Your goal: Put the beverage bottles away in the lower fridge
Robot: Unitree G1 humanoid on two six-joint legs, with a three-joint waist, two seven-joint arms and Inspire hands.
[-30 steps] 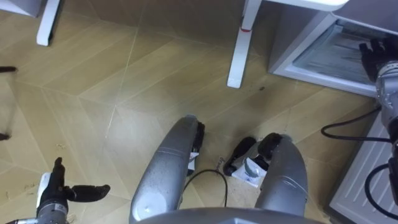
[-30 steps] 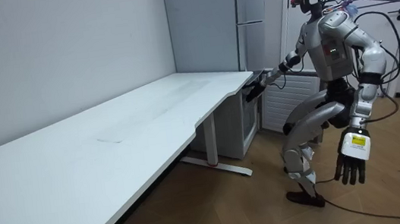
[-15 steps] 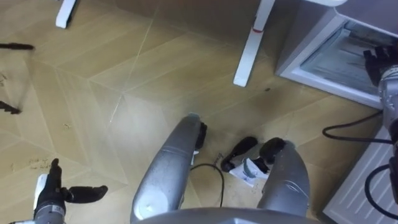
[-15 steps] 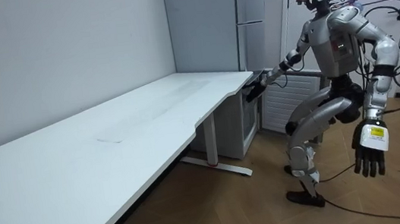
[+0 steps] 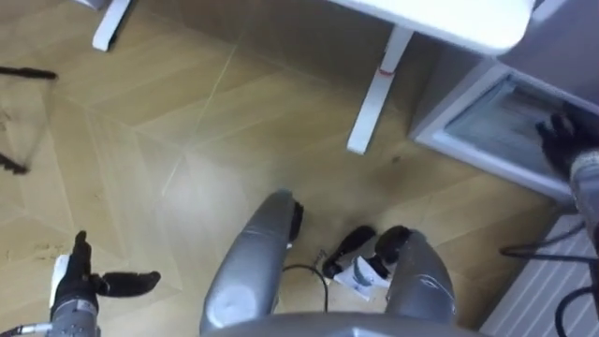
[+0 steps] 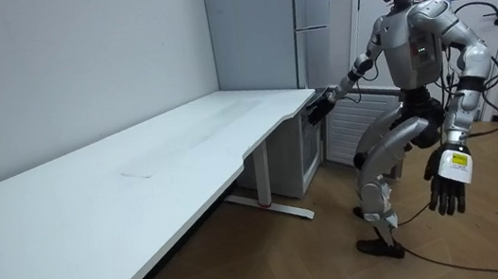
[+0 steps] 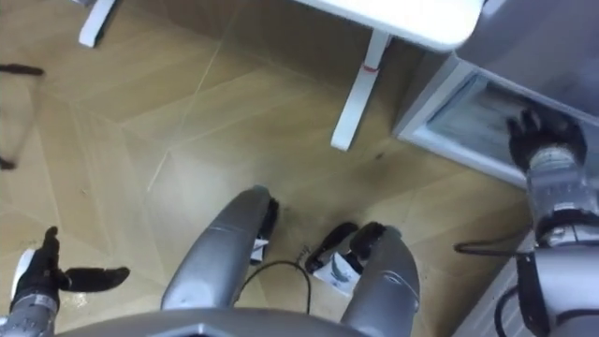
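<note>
Wood floor (image 5: 187, 140) all around. Lower fridge (image 5: 487, 122) just beyond the right robot hand (image 5: 562, 140), close against it; nothing gripped there. White worktop (image 5: 449, 19) up and left of that hand, its leg (image 5: 372, 103) nearby. Left robot hand (image 5: 75, 285) well apart on the opposite side, low over the floor, spread open, thumb out, holding nothing.

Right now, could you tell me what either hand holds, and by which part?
Left hand: open, empty. Right hand reaches to the lower fridge; it holds nothing.
</note>
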